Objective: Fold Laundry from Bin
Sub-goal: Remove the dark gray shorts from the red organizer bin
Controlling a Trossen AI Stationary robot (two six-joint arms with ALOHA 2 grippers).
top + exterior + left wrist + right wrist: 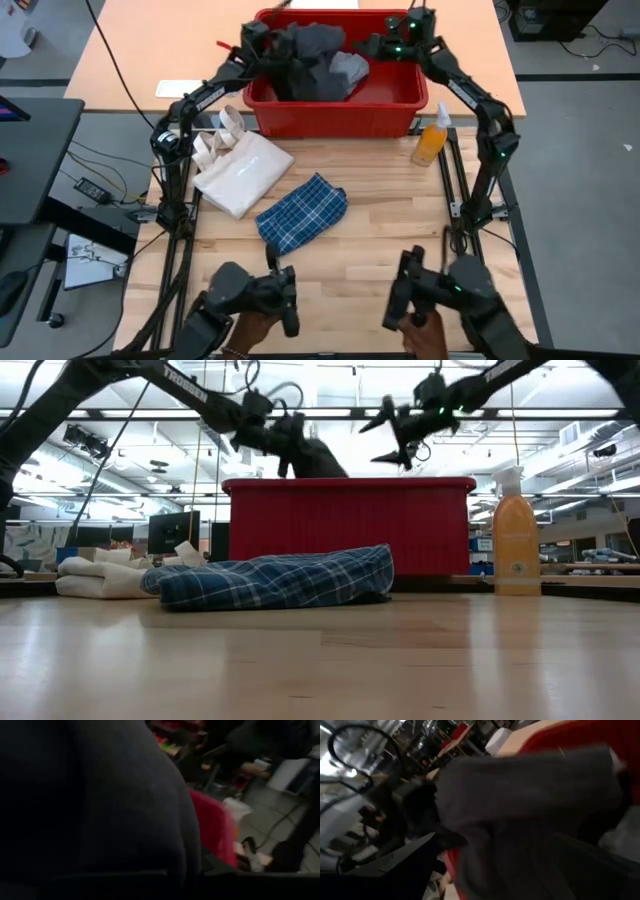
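Bin [335, 112]: red, top middle of the high view.
Left gripper [262, 42]: over the bin's left end, pinching the dark grey cloth [305, 50].
Right gripper [385, 45]: over the bin's right end, fingers apart, holding nothing.
Plaid shirt [302, 212]: on the table, middle of the frame.

Lettering on dark robot arm [185, 382], low view, at 11 o'clock: "TROSSEN"
Orange spray bottle [516, 545] label: unreadable

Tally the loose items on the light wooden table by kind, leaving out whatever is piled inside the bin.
Plaid shirt: 1
Tote bag: 1
Spray bottle: 1
Red bin: 1
Total: 4
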